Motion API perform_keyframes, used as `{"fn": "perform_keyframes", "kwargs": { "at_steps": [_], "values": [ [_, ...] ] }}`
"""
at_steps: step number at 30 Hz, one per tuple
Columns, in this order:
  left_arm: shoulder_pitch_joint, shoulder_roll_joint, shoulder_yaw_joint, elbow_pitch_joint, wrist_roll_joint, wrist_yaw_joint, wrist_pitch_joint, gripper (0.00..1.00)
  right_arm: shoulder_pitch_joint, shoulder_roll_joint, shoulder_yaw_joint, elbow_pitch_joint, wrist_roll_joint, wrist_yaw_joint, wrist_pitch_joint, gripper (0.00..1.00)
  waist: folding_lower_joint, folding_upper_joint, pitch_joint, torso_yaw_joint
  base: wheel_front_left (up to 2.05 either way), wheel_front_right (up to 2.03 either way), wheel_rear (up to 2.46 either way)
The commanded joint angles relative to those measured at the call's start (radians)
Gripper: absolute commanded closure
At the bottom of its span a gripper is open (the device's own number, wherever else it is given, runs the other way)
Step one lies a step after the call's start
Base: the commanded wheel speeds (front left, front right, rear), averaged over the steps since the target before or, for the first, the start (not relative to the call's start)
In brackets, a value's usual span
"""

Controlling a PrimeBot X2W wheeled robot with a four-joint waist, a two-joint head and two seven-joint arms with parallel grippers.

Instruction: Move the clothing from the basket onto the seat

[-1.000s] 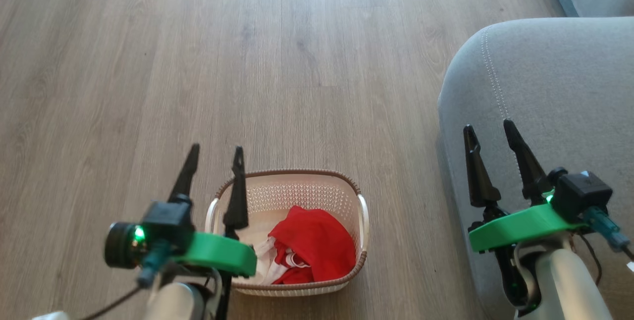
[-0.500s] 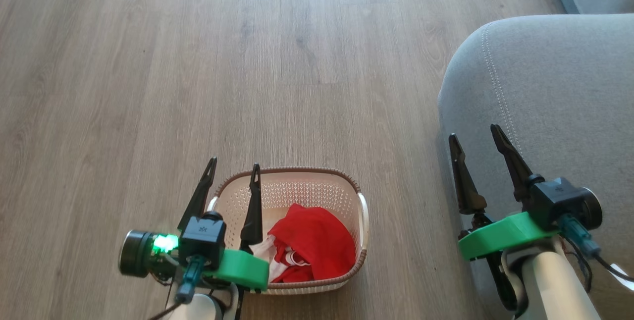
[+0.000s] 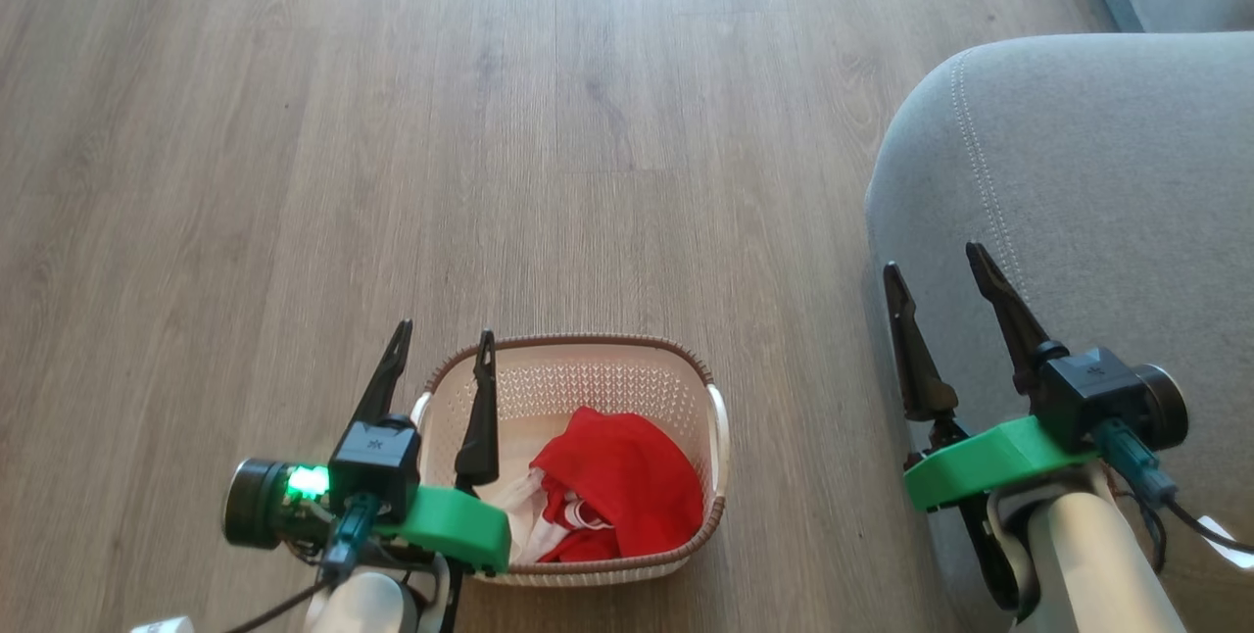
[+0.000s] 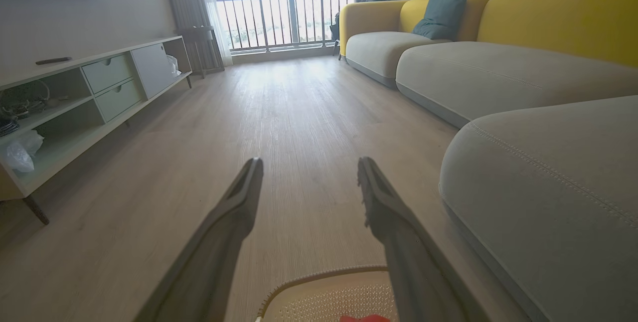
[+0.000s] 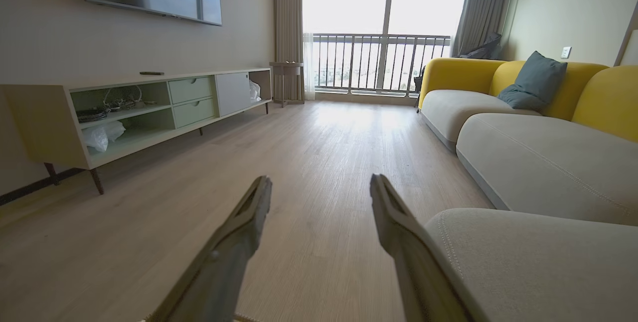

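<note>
On a pale wood-plank floor [image 3: 392, 123] in a living room, the basket [image 3: 578, 388] sits at 6 o'clock in the head view. The clothing [image 3: 627, 481] is bunched inside it, a red heap with white trim showing on its 9 o'clock side, lying toward the basket's near wall. The seat [image 3: 1097, 172] takes up the 3 o'clock side of that view, light stitching tracing its rounded corner, with bare floor between it and the basket.

The left gripper [image 3: 444, 329] hovers at 7 o'clock by the basket's 9 o'clock rim, its two dark fingers spread wide and holding nothing. One finger crosses the rim and the other points out over the floor. The right gripper [image 3: 931, 257] hangs at 4 o'clock over the seat's edge, jaws just as wide apart and empty.

In the right wrist view, a low media cabinet [image 5: 149, 107] stands at 9 o'clock, a balcony railing [image 5: 379, 63] at 12 o'clock and a yellow-backed sofa [image 5: 458, 70] at 2 o'clock.
</note>
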Motion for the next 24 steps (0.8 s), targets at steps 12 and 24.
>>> {"fn": "perform_keyframes", "kwargs": {
  "at_steps": [12,24],
  "values": [
    [-0.021,-0.015,0.086,0.036,-0.072,-0.055,-0.005,0.0,-0.047,-0.011,0.027,0.028,0.037,0.0,-0.009,0.0,0.0,0.0,-0.008,-0.003,0.0,0.0,0.0],
    [-0.023,-0.016,0.074,0.05,-0.081,-0.056,-0.005,0.0,-0.049,-0.011,0.027,0.039,0.039,0.0,-0.009,0.0,0.0,0.0,-0.004,-0.004,0.0,0.0,0.0]
  ]
}}
